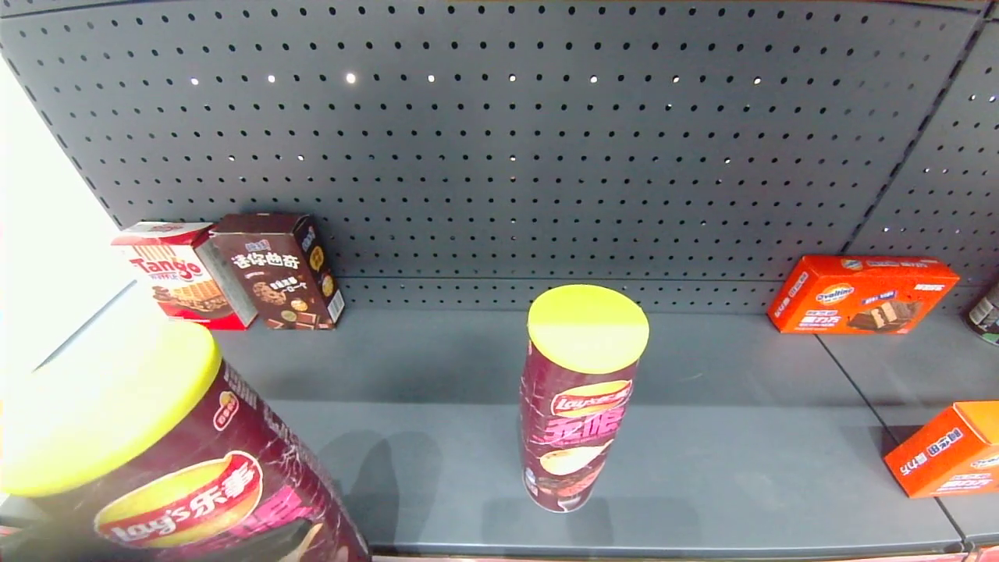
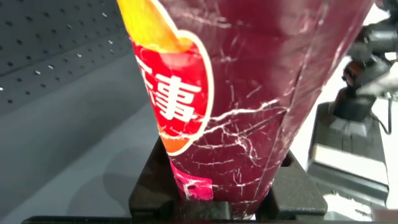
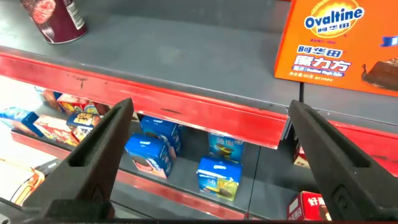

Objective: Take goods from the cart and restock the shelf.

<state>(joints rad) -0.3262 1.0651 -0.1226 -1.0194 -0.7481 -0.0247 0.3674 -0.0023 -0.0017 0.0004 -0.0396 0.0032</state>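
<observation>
The left gripper has a chip can pinched between its black fingers, around the can's middle. This can is dark red with a yellow lid. It leans over, up in the air at the front left of the gray shelf. A second chip can, the same kind, stands straight up in the middle of the shelf, well apart from the held one.

The right gripper is lower down, in front of the shelf's red front edge. Its fingers are spread wide with nothing between them. On the level below sit blue boxes.

At the back left of the shelf, a red wafer box and a brown cookie box stand side by side, touching. At the back right lies an orange box. Another orange box lies near the front right.
</observation>
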